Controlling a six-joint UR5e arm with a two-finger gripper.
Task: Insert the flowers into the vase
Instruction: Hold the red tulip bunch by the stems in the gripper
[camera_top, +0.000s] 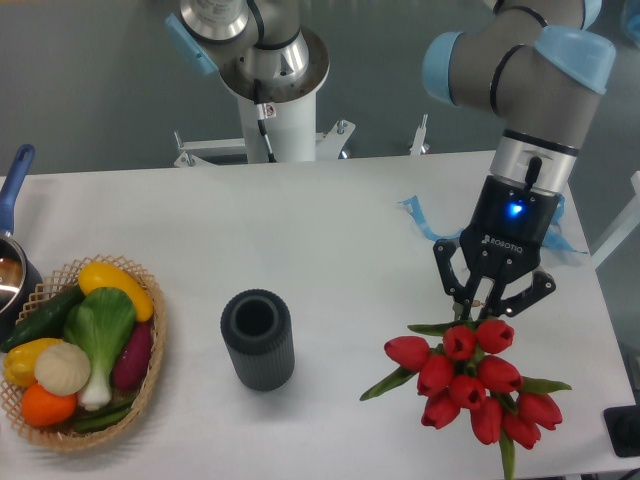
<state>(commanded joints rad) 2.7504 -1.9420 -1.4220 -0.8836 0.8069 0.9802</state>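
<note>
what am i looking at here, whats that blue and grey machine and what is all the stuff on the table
That is a robot arm with grey tubes and light blue joint caps. One fixed camera looks down on the white table from the front. At the arm's end is a black two-finger gripper, closed around the stems of a bunch of red tulips, the flowers. A short dark grey ribbed vase stands upright and apart from them, its mouth empty. On the left, a wicker basket holds toy vegetables, beside a pot with a blue handle. The white column behind is a robot base.
</note>
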